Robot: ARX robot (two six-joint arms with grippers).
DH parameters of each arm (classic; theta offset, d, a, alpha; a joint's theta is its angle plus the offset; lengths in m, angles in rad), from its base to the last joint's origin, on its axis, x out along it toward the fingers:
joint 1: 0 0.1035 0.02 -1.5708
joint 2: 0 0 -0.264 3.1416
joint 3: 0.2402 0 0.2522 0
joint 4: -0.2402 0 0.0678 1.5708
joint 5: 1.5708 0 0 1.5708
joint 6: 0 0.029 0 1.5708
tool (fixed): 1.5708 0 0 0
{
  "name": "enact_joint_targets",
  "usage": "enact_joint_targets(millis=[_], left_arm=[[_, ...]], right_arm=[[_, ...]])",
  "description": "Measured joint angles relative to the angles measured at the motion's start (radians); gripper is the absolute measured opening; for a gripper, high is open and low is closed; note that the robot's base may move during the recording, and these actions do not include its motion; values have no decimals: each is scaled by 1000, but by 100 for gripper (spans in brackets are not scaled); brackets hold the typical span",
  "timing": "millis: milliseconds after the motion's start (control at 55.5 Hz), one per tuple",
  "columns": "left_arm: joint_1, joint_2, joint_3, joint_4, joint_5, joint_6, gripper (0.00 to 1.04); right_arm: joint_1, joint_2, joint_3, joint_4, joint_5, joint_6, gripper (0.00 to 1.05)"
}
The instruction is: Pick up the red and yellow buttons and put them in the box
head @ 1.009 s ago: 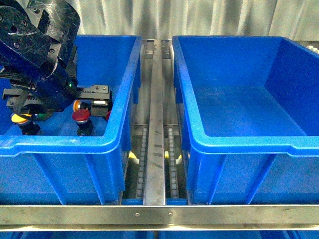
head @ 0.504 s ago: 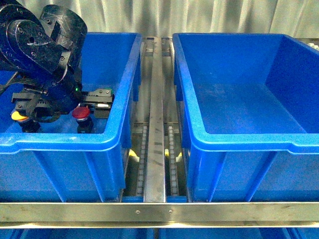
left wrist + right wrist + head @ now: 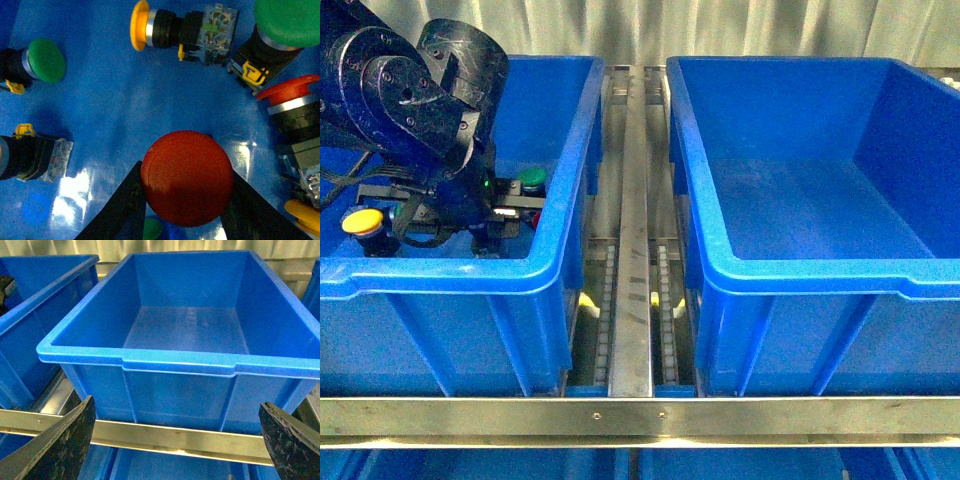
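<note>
**One red button grabbed, none in the box yet**

Closest to us is the metal rail (image 3: 640, 412) of the rack. Two blue boxes sit just behind it. In the left box (image 3: 440, 275), close to its front wall, the left hand (image 3: 186, 172) is down among the buttons. Its two black fingers (image 3: 120, 207) press on both sides of the red button (image 3: 187, 185), so it is grabbing that one. I cannot tell if the button is off the floor of the box.

Around it lie another red button (image 3: 292, 90), a yellow button (image 3: 142, 25) on its side and one more yellow cap (image 3: 307, 215). There are also green buttons (image 3: 46, 60), which should stay.

The right hand (image 3: 175, 404) has its fingers spread wide and holds nothing. The right box (image 3: 175, 365) has nothing in it.

So I think the job is only starting. This red one must be carried over, then the others.
</note>
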Motion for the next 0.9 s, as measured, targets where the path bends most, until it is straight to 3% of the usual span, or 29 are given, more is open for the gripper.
enact_joint_targets(millis=[180, 324, 486, 666, 774, 900], left_arm=[[10, -58, -87, 50, 8, 22, 33], [41, -187, -203, 103, 108, 38, 33], [147, -418, -359, 185, 428, -5, 33], [394, -657, -569, 338, 866, -100, 33], [519, -708, -673, 444, 1059, -198, 33], [533, -729, -776, 641, 1190, -369, 33]], right_arm=[[0, 0, 0, 0, 0, 0, 98], [0, 0, 0, 0, 0, 0, 98], [0, 0, 0, 0, 0, 0, 98], [0, 0, 0, 0, 0, 0, 98], [0, 0, 0, 0, 0, 0, 98], [0, 0, 0, 0, 0, 0, 98]])
